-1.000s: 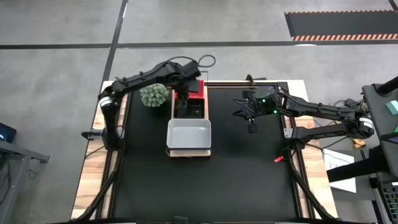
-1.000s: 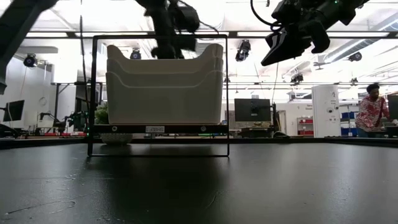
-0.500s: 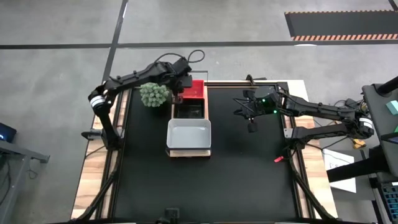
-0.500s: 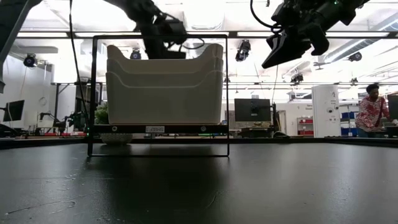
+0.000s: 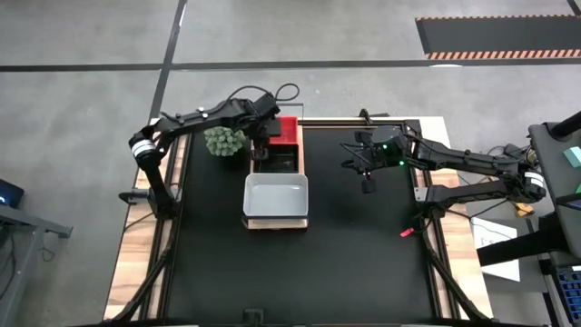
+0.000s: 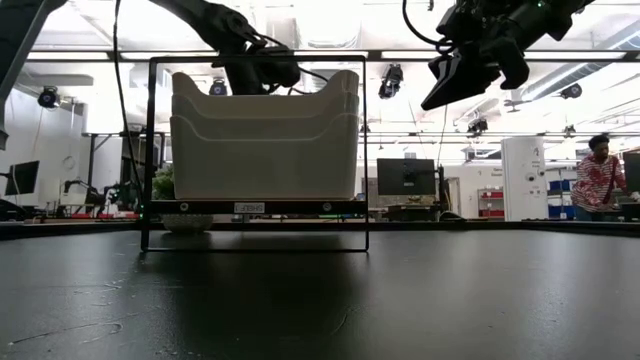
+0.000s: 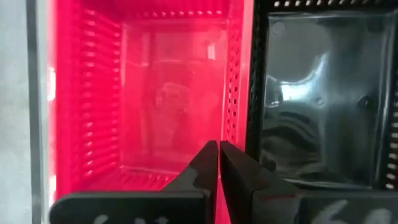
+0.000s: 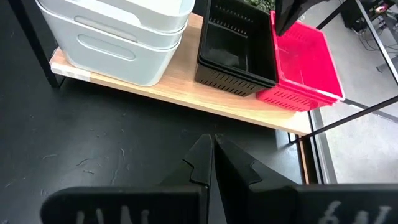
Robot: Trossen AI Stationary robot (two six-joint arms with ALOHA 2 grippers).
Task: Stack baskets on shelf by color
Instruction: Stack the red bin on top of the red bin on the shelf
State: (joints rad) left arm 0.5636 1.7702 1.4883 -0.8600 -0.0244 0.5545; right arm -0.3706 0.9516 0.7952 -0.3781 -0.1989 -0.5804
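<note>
On the shelf (image 5: 275,223), a light-wood board, three piles of baskets stand in a row. The red basket (image 5: 287,130) is at the far end, the black basket (image 5: 277,162) in the middle, and the white baskets (image 5: 275,195) at the near end. My left gripper (image 7: 218,168) is shut and hangs over the red basket (image 7: 149,93), close to the wall next to the black basket (image 7: 317,93), with nothing between its fingers. My right gripper (image 8: 213,155) is shut and hovers above the black tabletop right of the shelf (image 8: 186,99).
A green ball-shaped plant (image 5: 224,141) stands left of the shelf's far end, under my left arm. The shelf's dark wire frame (image 6: 150,150) rises at its ends. A person (image 6: 597,175) stands far off in the room. The bare tabletop (image 5: 363,263) lies near and right.
My left gripper has sunk a little. The red basket's top, covered by the arm before, now shows.
</note>
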